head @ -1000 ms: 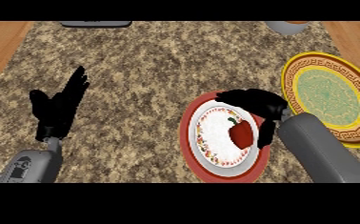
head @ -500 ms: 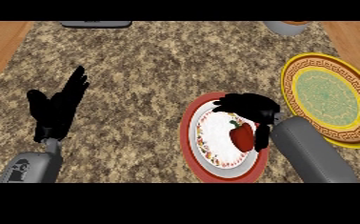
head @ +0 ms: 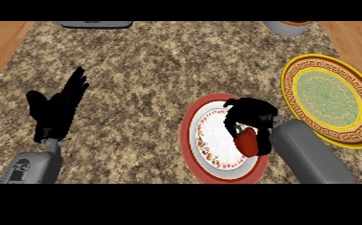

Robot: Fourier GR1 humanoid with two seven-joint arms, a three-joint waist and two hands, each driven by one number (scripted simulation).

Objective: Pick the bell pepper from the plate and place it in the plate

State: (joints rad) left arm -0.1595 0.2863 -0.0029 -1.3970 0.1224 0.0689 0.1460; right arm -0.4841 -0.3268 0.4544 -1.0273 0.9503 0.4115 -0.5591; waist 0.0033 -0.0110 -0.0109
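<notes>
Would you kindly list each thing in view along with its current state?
bell pepper: on the red-rimmed plate, right hand curled round its top.
red-rimmed plate: flat on the counter, holding the pepper.
yellow-rimmed plate: flat on the counter, nothing on it.
right hand: fingers curled round the pepper.
left hand: open, fingers up, resting at the left.
grey bowl: at the far edge, partly cut off.

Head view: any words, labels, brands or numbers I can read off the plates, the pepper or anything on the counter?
None can be read.
Grey object at the counter's far edge: faint marks, too blurred to read.
Red-rimmed plate: patterned border only, no text.
Yellow plate: key-pattern border only, no text.
</notes>
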